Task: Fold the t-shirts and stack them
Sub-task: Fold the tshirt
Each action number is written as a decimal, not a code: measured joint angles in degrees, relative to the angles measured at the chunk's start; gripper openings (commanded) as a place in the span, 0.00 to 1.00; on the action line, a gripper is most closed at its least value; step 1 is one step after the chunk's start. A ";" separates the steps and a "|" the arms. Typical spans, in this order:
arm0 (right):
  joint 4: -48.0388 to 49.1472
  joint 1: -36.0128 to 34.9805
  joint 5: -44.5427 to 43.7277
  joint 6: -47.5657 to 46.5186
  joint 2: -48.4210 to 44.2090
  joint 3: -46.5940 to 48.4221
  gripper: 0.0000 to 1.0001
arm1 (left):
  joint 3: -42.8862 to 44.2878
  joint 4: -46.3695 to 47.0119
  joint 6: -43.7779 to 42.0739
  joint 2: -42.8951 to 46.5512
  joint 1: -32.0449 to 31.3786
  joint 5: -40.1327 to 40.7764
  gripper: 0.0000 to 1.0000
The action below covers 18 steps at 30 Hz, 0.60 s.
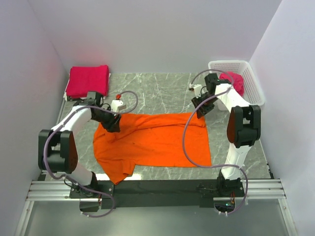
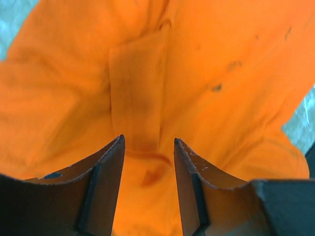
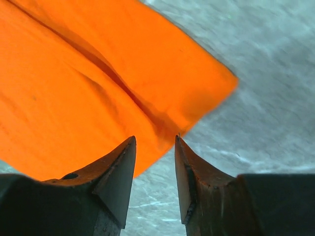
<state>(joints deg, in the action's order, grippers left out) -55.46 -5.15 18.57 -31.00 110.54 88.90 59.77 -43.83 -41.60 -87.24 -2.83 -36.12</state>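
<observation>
Dark fingers (image 2: 106,167) of the left gripper (image 2: 147,140) fill the bottom of the left wrist view. They stand apart with a gap between them, and nothing sits in the gap. Right under them is the orange shirt (image 2: 206,73). It is wrinkly, with a fold running up the middle.

In the right wrist view, the fingers (image 3: 113,177) of the right gripper (image 3: 155,140) also stand apart with nothing between them. They hang over the edge of the orange shirt (image 3: 74,98), where one corner points out over the grey table (image 3: 266,98). It is hard to tell if either gripper's tips touch the cloth.

From above, the orange shirt (image 1: 157,140) lies spread out in the middle of the table (image 1: 162,88), close to the arms. It is mostly flat, with some folds near its far edge. One sleeve sticks out at the near left and reaches the table's near edge. The left gripper (image 1: 114,125) is at the shirt's far left corner. The right gripper (image 1: 202,112) is at its far right corner.

A folded pink pile (image 1: 88,81) sits in the far left corner of the table, well apart from the orange shirt. The white basket (image 1: 246,69) sits in the far right corner, just beside the right arm. A pink shirt (image 1: 236,82) lies bunched up inside it.
</observation>
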 measured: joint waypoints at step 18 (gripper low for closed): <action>1.60 -3.45 -3.37 -2.19 4.81 -4.61 0.20 | 6.91 12.70 9.97 -16.65 -5.05 -0.11 0.45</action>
<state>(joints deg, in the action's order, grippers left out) -53.87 -8.60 15.20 -33.19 115.35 84.29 66.67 -31.14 -31.64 -103.90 -7.88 -36.23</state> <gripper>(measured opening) 0.252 0.467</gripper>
